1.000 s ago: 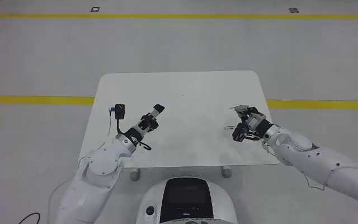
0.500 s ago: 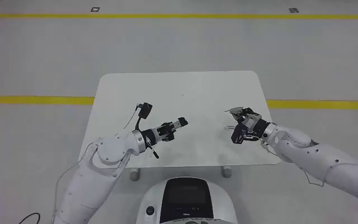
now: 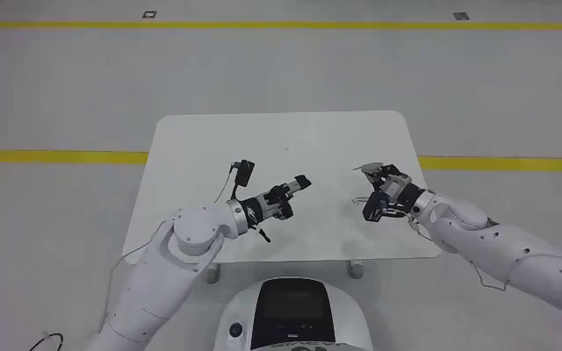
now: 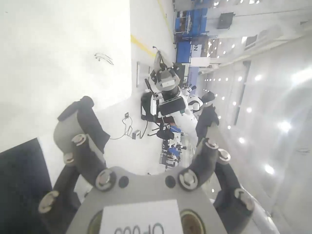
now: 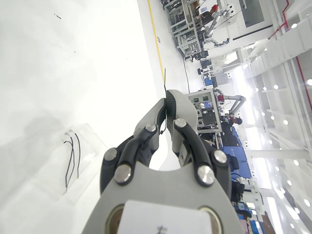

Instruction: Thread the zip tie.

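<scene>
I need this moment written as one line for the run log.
right gripper: shut on zip tie | left gripper: open, empty, above table | spare ties: in clear tray on table

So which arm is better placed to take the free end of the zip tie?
Left. The left gripper is open and empty, pointing toward the right gripper, which is shut on the zip tie.

Left gripper spread wide, white table, right gripper beyond
</scene>
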You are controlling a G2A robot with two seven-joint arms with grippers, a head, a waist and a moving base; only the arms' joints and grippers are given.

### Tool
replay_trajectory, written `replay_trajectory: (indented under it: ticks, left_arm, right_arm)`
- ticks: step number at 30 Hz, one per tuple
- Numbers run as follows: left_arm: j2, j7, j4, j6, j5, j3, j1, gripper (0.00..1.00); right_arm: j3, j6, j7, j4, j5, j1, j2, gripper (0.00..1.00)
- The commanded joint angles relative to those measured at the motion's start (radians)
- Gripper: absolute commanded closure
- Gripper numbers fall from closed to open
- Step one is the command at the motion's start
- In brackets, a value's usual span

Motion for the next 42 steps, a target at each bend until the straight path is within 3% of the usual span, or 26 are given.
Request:
replay_trajectory:
  ticks: [1,12,14,19,29,38,40,42]
  left_arm:
    - [-0.006,0.034,0.012,-0.001,0.018,0.040,-0.021,0.00]
    - [-0.006,0.034,0.012,-0.001,0.018,0.040,-0.021,0.00]
    - [-0.008,0.067,0.013,-0.001,0.013,0.043,-0.017,0.00]
    - [-0.021,0.152,0.025,-0.001,-0.005,0.094,-0.036,0.00]
    - [-0.065,0.374,0.169,-0.001,-0.114,0.256,-0.139,0.00]
    - [-0.065,0.374,0.169,-0.001,-0.114,0.256,-0.139,0.00]
    - [-0.069,0.356,0.175,-0.001,-0.171,0.256,-0.132,0.00]
    - [-0.073,0.346,0.201,-0.001,-0.193,0.271,-0.146,0.00]
  right_arm:
    - [0.000,-0.006,-0.019,0.004,0.000,-0.002,-0.003,1.00]
    - [0.000,-0.009,-0.026,0.010,0.000,0.001,-0.004,1.00]
    - [0.008,-0.016,-0.013,0.005,0.000,-0.008,-0.007,1.00]
    - [0.036,-0.078,0.051,-0.004,0.009,-0.035,-0.017,1.00]
    - [0.099,-0.198,0.094,0.002,0.024,-0.070,-0.041,1.00]
    - [0.108,-0.198,0.093,0.003,0.016,-0.076,-0.044,1.00]
    - [0.117,-0.203,0.108,-0.002,0.002,-0.086,-0.050,1.00]
    - [0.123,-0.212,0.116,-0.003,0.000,-0.090,-0.055,1.00]
